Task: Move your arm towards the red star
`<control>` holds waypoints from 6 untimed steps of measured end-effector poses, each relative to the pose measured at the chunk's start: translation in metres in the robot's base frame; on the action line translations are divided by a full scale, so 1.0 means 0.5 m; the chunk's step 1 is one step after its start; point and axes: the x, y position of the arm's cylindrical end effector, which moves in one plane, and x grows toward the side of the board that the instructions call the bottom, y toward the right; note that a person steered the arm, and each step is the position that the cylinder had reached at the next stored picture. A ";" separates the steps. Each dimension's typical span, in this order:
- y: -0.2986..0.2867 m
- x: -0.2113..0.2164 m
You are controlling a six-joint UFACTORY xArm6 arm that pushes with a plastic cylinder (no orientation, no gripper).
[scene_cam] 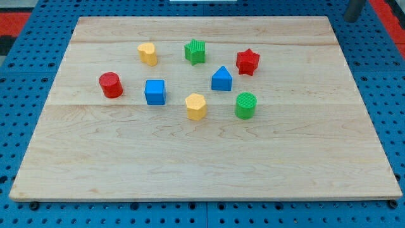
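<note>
Nearest on the wooden table (202,171) sit the yellow block (196,106) and the green cylinder (245,105), then the blue cube (155,92), the red cylinder (111,85) and the blue triangular block (221,78). Farther back stands the red star (248,61), upright, at about two o'clock from the table's centre, with the green star (195,51) at its nine o'clock and the yellow heart (148,54) beyond. Only the rod's grey end (352,11) shows at the far right corner; the end effector's state cannot be told.

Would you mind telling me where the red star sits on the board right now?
The red star sits toward the view's upper right of the wooden board, just up and right of the blue block with the peaked top, and right of the green star.
</note>
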 end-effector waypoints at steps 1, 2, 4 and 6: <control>0.000 0.000; 0.000 -0.005; -0.190 0.198; -0.367 0.303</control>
